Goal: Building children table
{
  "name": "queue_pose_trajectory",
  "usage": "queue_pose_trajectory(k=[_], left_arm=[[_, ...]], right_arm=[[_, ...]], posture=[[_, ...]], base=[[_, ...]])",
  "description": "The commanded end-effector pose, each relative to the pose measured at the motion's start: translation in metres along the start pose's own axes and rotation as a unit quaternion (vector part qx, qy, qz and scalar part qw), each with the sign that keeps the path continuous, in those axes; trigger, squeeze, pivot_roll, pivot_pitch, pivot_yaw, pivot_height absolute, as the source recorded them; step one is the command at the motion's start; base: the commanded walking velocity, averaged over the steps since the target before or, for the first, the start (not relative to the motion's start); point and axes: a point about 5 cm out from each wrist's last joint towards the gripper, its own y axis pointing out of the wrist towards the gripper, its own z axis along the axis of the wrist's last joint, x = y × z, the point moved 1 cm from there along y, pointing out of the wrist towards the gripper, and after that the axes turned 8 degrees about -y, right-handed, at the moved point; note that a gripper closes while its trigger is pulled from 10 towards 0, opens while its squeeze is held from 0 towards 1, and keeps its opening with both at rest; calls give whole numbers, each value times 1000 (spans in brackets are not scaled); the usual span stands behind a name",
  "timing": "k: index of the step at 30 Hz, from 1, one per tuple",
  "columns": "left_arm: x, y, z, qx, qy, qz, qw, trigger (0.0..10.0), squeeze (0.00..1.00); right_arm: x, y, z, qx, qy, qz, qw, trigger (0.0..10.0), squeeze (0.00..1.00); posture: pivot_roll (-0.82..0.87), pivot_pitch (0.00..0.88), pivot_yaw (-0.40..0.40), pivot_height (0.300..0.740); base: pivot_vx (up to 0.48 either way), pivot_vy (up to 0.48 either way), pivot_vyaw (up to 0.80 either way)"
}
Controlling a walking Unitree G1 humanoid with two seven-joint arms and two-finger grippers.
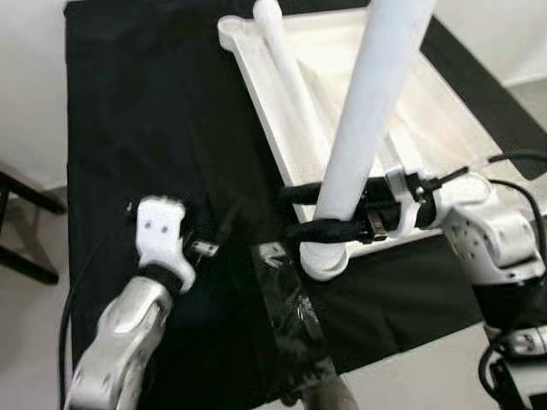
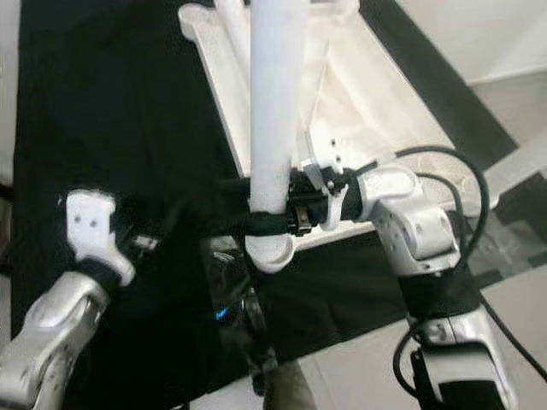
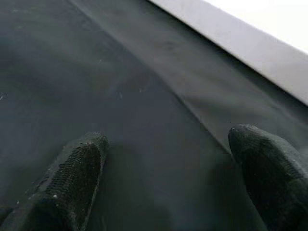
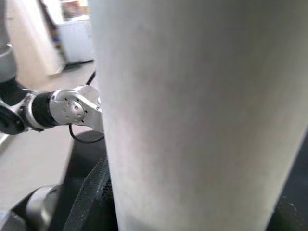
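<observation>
With the right gripper (image 1: 329, 213) clamped on the upright leg (image 1: 367, 120) above the tabletop's (image 1: 444, 120) corner, and the left gripper (image 3: 163, 178) held open, the leg could be tipped off its socket.

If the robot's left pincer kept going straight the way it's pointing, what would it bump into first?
Probably the black cloth. The left pincer is open and points low over it, with nothing between its fingers. Farther along lies the pale floor edge, though the depth is hard to judge.
</observation>
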Motion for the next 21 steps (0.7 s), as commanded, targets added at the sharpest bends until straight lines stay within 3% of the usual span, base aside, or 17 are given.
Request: queue_pose_trajectory(k=[1,9,13,14,15,18,21], left_arm=[[8,-4,-1,-1,9,-21,1000,10000,0],[22,-13,10,14,35,-41,998,10000,0],[21,-13,33,53,49,-48,996,10000,0],[20,-11,53,85,62,-63,992,10000,0],[20,-11,53,85,62,-63,992,10000,0],[24,-8,88,141,86,-102,981,10000,0],[29,-11,99,151,101,-148,972,10000,0]], right_arm=[[-1,3,1,11,-2,31,999,10000,0],[-2,6,-2,-18,-1,107,994,10000,0],[1,1,6,-28,1,120,992,10000,0],[5,-4,13,-24,6,118,993,10000,0],[5,-4,13,-24,6,118,993,10000,0],[9,-13,21,-31,7,112,993,10000,0],[9,-18,22,-42,4,109,993,10000,0]], posture=[[63,346,-99,740],[80,397,-100,740],[84,428,-104,740],[87,437,-107,740],[87,437,-107,740],[92,452,-106,740],[94,460,-99,740]], base=[[0,0,0],[0,0,0],[0,0,0],[0,0,0],[0,0,0],[0,0,0],[0,0,0]])
